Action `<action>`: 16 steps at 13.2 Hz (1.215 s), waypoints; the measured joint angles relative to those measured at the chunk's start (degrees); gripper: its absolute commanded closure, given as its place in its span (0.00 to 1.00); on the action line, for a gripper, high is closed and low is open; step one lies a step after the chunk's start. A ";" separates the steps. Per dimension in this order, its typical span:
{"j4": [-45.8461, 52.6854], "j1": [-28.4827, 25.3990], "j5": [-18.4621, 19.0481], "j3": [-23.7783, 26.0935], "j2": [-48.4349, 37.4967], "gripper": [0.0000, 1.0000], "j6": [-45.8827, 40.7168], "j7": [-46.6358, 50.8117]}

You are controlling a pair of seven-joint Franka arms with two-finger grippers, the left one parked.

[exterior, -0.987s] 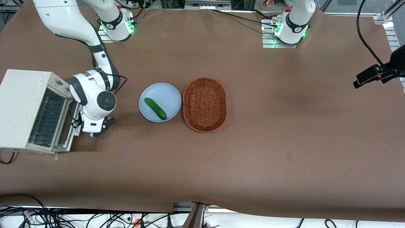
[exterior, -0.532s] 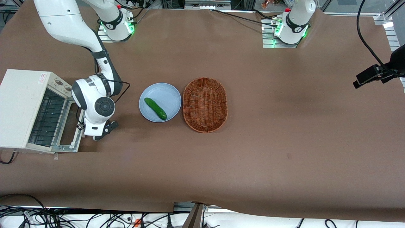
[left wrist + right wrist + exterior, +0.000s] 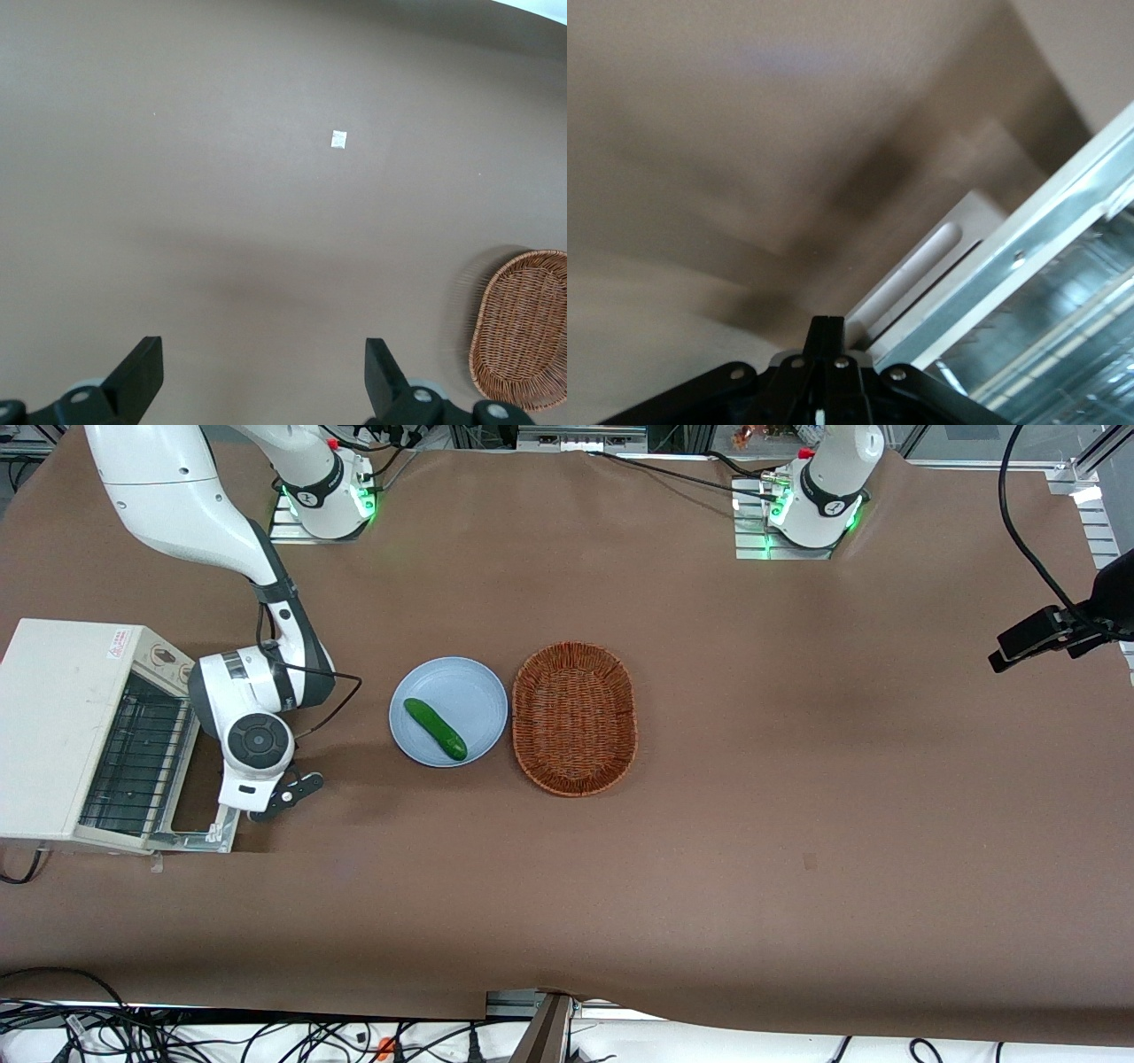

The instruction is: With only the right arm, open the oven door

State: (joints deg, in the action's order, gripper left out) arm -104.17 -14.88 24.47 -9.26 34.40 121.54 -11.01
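Note:
The cream-white toaster oven [image 3: 53,726] stands at the working arm's end of the table. Its oven door [image 3: 190,837] hangs open, swung down and out from the cavity, so the wire rack [image 3: 133,757] shows. The right arm [image 3: 257,735] bends down over the door's outer edge. My gripper [image 3: 237,802] is at that edge, beside the door handle. In the right wrist view the gripper [image 3: 827,323] is shut, its fingers [image 3: 820,329] pressed together with nothing between them. The pale bar handle [image 3: 921,266] and the door's silver frame [image 3: 1045,266] lie close beside the tips.
A light blue plate [image 3: 474,691] with a green cucumber [image 3: 434,728] sits mid-table, beside a brown wicker basket [image 3: 574,717], also seen as the basket [image 3: 523,328]. A black gripper juts in at the parked arm's end.
The oven door has swung farther down and outward. The right arm's wrist has moved nearer the front camera and lower, following the door's edge.

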 measured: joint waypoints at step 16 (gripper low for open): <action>9.04 3.64 -24.35 -1.22 -1.93 0.37 -12.33 1.59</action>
State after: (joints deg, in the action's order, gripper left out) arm -95.13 -11.24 0.13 -10.48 32.47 109.21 -9.42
